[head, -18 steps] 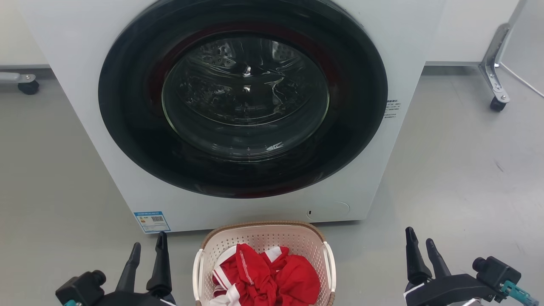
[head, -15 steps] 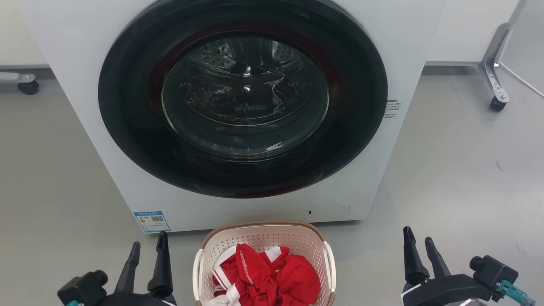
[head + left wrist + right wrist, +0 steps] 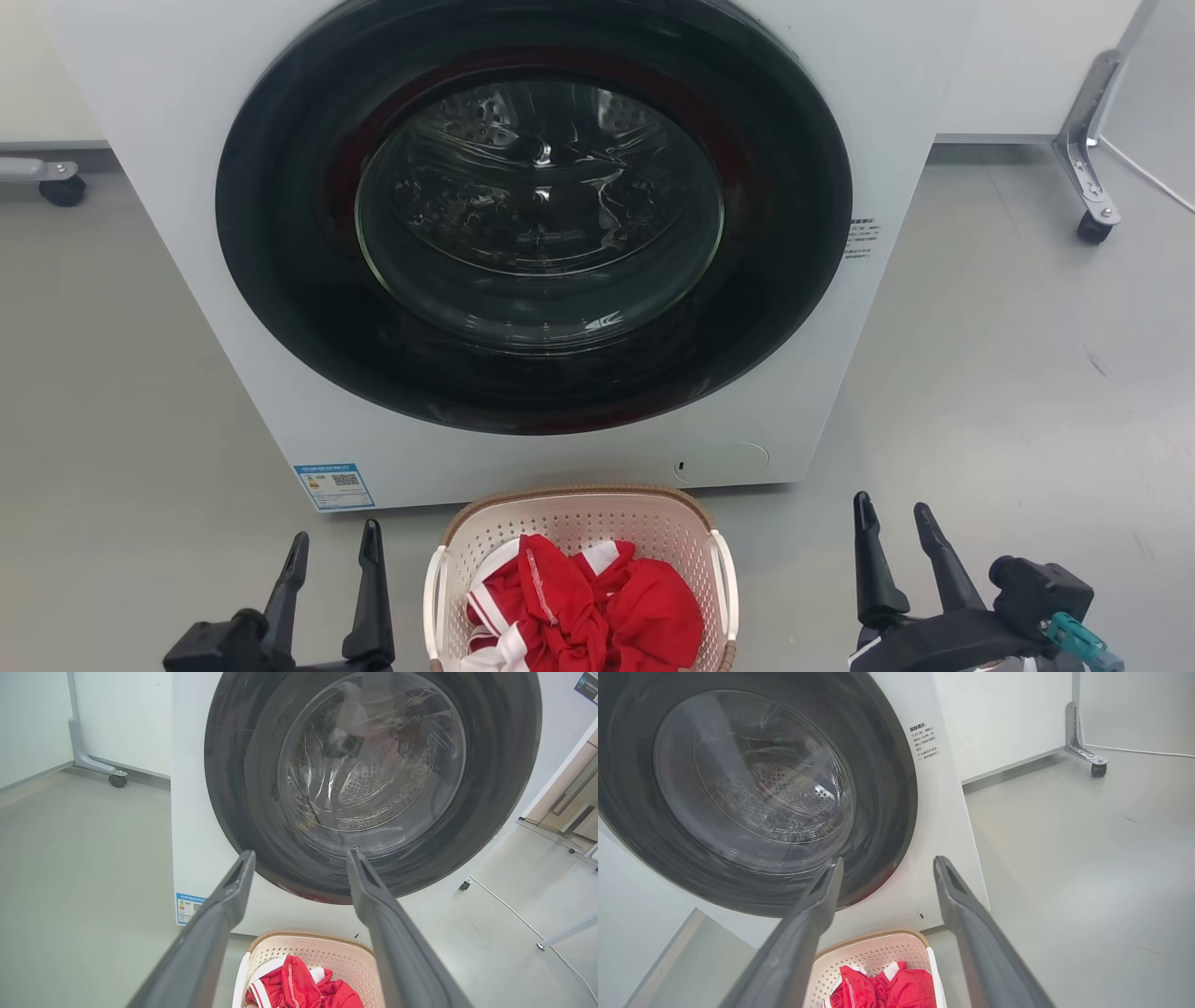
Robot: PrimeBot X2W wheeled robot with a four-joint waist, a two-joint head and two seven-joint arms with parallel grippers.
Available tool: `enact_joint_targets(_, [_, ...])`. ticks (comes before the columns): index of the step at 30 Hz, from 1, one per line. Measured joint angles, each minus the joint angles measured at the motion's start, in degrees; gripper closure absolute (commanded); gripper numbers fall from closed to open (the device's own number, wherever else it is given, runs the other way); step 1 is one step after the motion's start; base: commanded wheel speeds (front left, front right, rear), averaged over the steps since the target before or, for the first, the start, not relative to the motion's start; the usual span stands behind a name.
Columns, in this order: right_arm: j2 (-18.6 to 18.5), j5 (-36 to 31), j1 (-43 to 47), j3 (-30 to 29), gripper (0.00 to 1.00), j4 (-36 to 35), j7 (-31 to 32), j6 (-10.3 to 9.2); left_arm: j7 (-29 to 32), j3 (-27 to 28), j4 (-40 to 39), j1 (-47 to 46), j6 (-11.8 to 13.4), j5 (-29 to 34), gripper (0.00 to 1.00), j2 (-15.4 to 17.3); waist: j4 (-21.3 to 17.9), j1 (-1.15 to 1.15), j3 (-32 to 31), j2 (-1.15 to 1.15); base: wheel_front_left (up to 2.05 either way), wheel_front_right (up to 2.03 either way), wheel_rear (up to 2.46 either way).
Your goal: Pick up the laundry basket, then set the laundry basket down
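The laundry basket (image 3: pixel 579 523), cream-white and perforated with a brown rim and white side handles, stands on the grey floor just before the washing machine, red and white clothes inside. My left gripper (image 3: pixel 334 537) is open to the basket's left, apart from it. To the basket's right, my right gripper (image 3: pixel 892 509) is open too, with a wider gap to the handle. The left wrist view has the basket (image 3: pixel 322 956) low between the open fingers (image 3: pixel 301 858). In the right wrist view the basket (image 3: pixel 873 954) lies below the spread fingers (image 3: pixel 887 863).
A white front-loading washing machine (image 3: pixel 803 75) with a shut dark round door (image 3: pixel 532 215) fills the space ahead. Wheeled metal frame legs stand at the far right (image 3: pixel 1088 187) and far left (image 3: pixel 56 182). A cable (image 3: pixel 1148 177) runs across the floor at right.
Both grippers have shifted inward toward the basket. The left gripper's fingers have turned a little. The basket and machine have not moved.
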Motion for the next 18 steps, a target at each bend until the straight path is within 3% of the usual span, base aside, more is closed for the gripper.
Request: enact_joint_targets(18, [-0.2,-13.9,0.0,3.8,0.00,-1.1,-3.6,-2.48,-3.8,-1.8,-2.1,2.4,1.7,14.2,0.00,0.3,0.0,0.00,-0.5,0.00,0.00,0.00,0.00])
